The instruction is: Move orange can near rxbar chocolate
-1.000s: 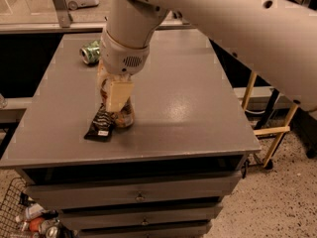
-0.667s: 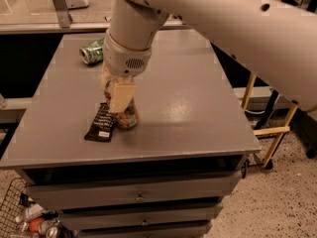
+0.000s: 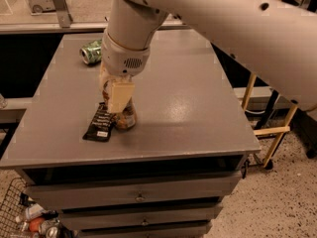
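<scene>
Pincer (image 3: 116, 103) releases upright orange can (image 3: 127, 119) (coppery, metallic) beside black rxbar chocolate (image 3: 100, 124).

- Grey desk (image 3: 198, 108) fills the middle, its top dully reflecting light; shallow grey drawers (image 3: 141, 197) stacked under its front edge
- Speckled pale floor (image 3: 277, 202) at lower right; a yellow wooden frame (image 3: 270, 130) stands beside the desk's right side
- Wire basket (image 3: 10, 207) at lower left
- End effector (image 3: 119, 100) low over the desk's front-left part

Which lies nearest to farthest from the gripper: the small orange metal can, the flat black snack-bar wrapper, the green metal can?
1. Orange can, at the gripper, front left.
2. Black wrapper, beside the can's left.
3. Green can, back left.
</scene>
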`<state>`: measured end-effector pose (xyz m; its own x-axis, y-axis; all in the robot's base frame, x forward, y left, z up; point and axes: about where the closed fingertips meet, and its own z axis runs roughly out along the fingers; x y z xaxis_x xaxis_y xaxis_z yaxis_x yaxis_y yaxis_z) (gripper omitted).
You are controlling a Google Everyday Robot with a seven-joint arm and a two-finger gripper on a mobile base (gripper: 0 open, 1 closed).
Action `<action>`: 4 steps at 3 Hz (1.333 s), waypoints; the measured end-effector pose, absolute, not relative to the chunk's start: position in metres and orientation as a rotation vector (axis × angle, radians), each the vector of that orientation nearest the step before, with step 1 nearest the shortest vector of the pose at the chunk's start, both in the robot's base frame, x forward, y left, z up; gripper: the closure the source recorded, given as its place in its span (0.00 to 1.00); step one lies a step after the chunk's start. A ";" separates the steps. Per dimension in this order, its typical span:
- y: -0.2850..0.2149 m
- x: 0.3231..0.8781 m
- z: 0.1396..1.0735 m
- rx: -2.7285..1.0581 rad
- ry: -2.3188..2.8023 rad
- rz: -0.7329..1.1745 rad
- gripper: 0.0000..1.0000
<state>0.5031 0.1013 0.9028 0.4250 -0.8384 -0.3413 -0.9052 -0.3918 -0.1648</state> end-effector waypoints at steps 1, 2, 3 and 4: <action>0.102 0.503 0.903 -2.360 1.498 0.289 0.51; 0.103 0.502 0.903 -2.361 1.495 0.287 0.26; 0.104 0.502 0.903 -2.361 1.492 0.286 0.04; 0.105 0.501 0.904 -2.362 1.490 0.285 0.00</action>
